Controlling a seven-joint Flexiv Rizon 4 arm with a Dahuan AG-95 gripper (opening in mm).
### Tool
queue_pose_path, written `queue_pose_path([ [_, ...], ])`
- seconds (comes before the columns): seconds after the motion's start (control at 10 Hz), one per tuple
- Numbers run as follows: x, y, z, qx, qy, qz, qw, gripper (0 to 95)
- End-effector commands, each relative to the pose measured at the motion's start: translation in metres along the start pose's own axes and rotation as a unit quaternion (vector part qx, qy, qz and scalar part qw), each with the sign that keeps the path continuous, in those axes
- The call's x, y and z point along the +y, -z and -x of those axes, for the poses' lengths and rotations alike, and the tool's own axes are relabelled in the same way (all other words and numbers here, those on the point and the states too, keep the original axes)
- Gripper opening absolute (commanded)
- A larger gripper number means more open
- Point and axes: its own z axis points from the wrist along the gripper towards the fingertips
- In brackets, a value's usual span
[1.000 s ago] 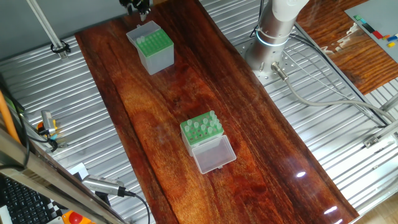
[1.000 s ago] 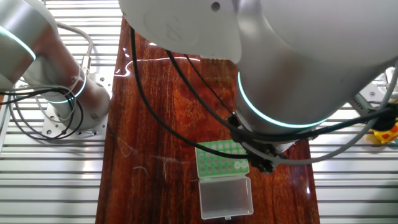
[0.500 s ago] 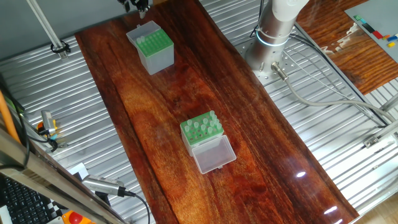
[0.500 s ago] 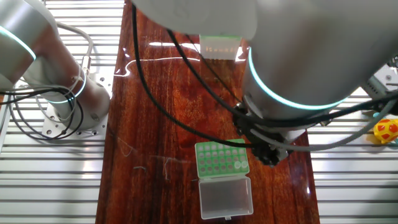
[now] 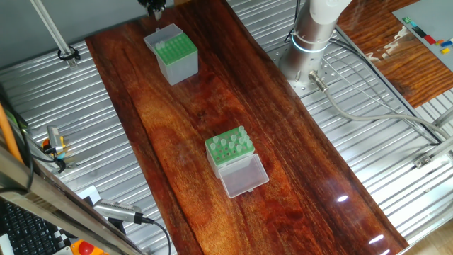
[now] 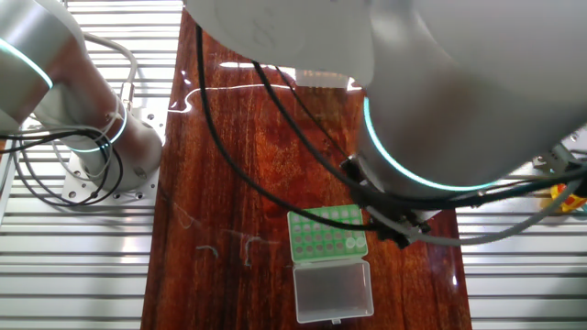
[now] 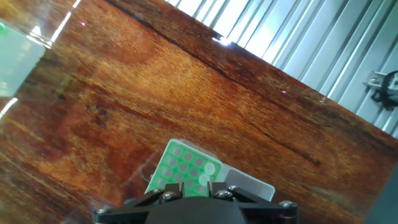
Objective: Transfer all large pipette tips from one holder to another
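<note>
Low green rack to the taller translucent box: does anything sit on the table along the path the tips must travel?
Nothing visible does. Between the low green rack, its clear lid folded open, and the taller translucent box lies only bare wooden table.

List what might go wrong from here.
1. The gripper sits at the picture's edge by the taller box. Whether it holds a tip cannot be told, so a drop might go unnoticed.
2. The low green rack has its clear lid lying open beside it; a low approach might snag it.
</note>
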Motion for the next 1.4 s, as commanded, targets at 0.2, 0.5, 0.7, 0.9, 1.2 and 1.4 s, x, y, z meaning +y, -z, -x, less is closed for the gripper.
queue_pose_path([
  [0.2,0.077,-0.014,0.046,0.011,-0.088,-0.033,0.9955,38.0],
  [0.5,0.077,-0.013,0.046,0.018,-0.026,-0.03,0.999,19.0],
  [0.7,0.077,-0.013,0.046,0.021,-0.002,-0.018,0.9996,38.0],
  [0.9,0.117,-0.024,0.075,0.019,-0.037,-0.015,0.999,38.0],
  [1.2,0.171,-0.04,0.104,0.024,-0.095,-0.035,0.9946,38.0],
  [1.4,0.171,-0.04,0.104,0.026,-0.065,-0.036,0.9969,19.0],
])
